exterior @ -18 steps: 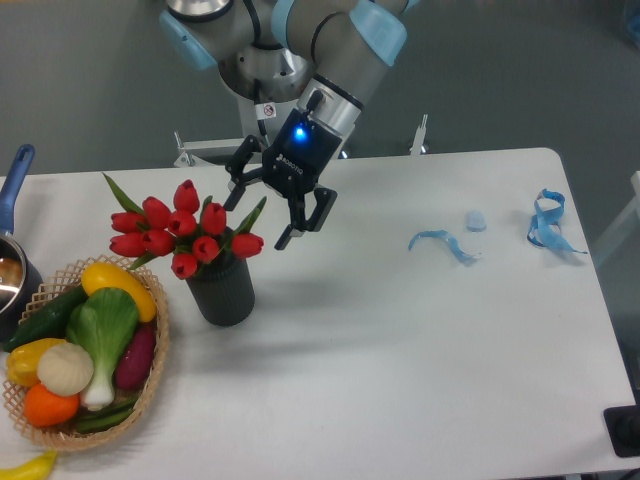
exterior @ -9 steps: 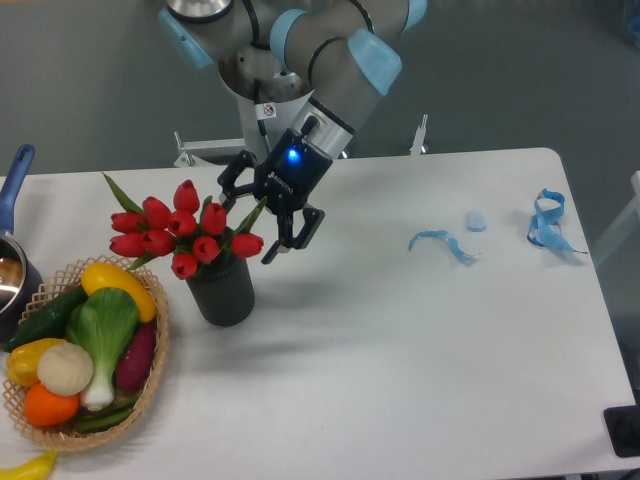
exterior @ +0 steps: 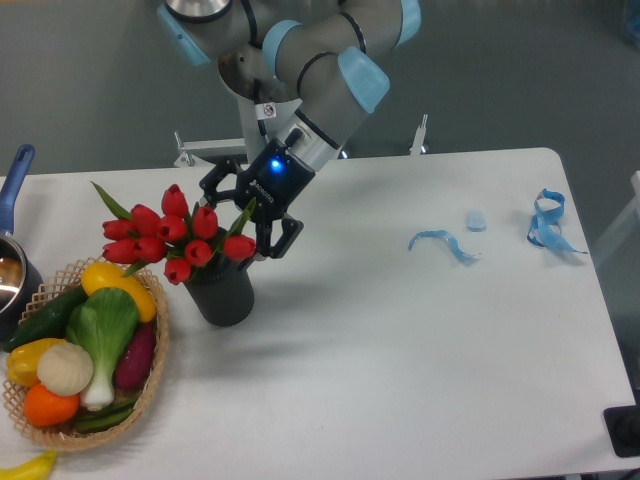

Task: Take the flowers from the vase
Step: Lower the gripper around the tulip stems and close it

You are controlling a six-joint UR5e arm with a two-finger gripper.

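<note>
While its jaws stand wide apart, the gripper (exterior: pixel 243 215) hangs at the flowers' (exterior: pixel 172 234) three o'clock edge, one finger above the buds and one beside them, gripping nothing. Those red tulips sit in the vase (exterior: pixel 222 293), with the wicker basket (exterior: pixel 150 375) at its eight o'clock.

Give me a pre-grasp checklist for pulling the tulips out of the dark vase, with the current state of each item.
1. Claw open: ok, fingers spread.
2. Claw at the flowers: ok, at the right edge of the bunch.
3. Stems between the fingers: cannot tell, blooms and leaves hide them.
4. Vase upright: ok, standing on the table.
5. Wicker basket clear of the vase: ok, beside it with a small gap.
6. Lift path above the bunch: ok, only the arm is there.
</note>
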